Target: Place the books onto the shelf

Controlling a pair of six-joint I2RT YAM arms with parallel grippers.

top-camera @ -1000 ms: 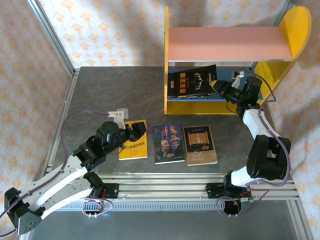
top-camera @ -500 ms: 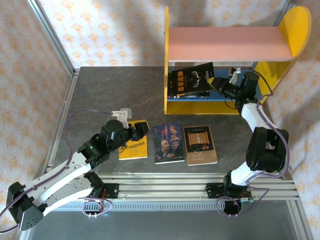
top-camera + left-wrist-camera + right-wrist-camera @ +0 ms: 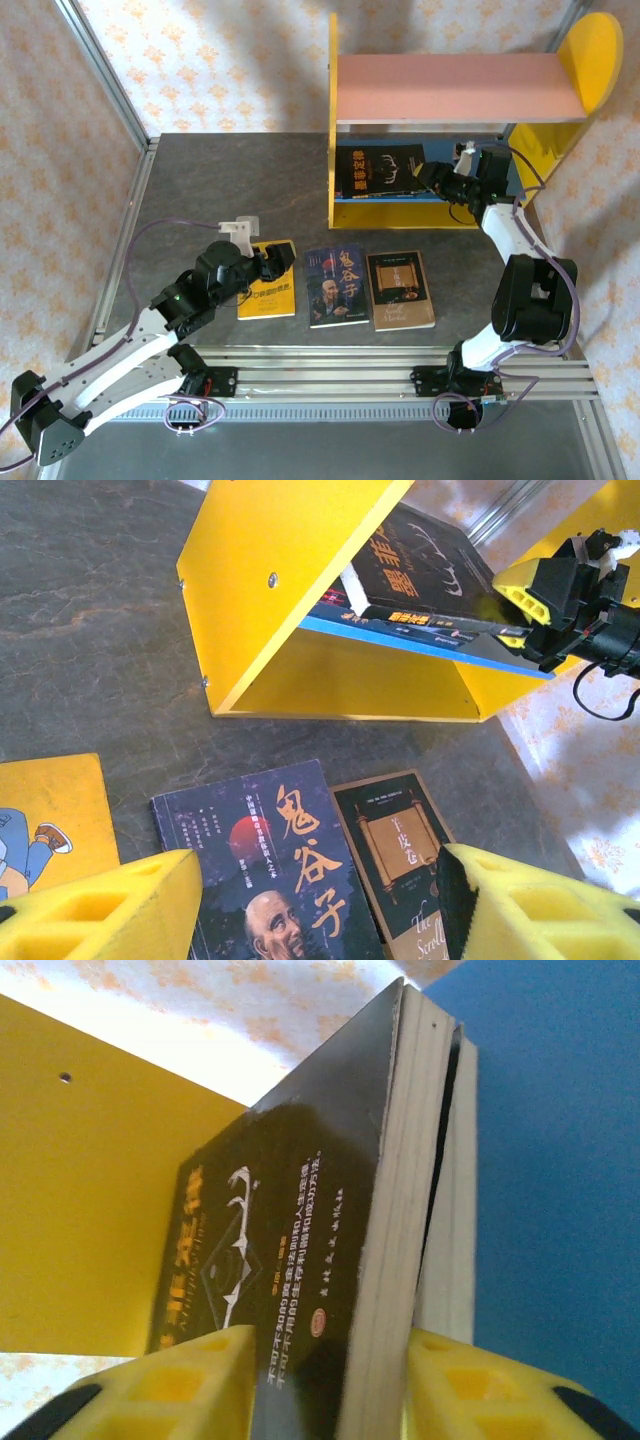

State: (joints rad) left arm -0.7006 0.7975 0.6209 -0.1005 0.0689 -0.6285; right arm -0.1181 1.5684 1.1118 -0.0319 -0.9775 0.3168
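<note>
The shelf (image 3: 460, 88) stands at the back right, with its blue lower board (image 3: 420, 645) showing. A black book (image 3: 385, 168) lies flat on that board on top of a second book (image 3: 400, 615). My right gripper (image 3: 428, 178) is at the black book's right edge, open, its fingers (image 3: 200, 1380) standing wider than the book (image 3: 290, 1240) between them. On the table lie a yellow book (image 3: 268, 290), a dark blue book (image 3: 337, 285) and a black and brown book (image 3: 400, 290). My left gripper (image 3: 278, 260) hovers open above them, holding nothing.
The grey table (image 3: 230, 180) has free room at its back left. Aluminium rails (image 3: 400, 385) run along the near edge by the arm bases. Patterned walls and a metal post (image 3: 110, 90) close in the left side.
The black book has gone from tilted to flat on the lower board, further in. My right gripper's jaws have parted around it. The left arm has barely moved.
</note>
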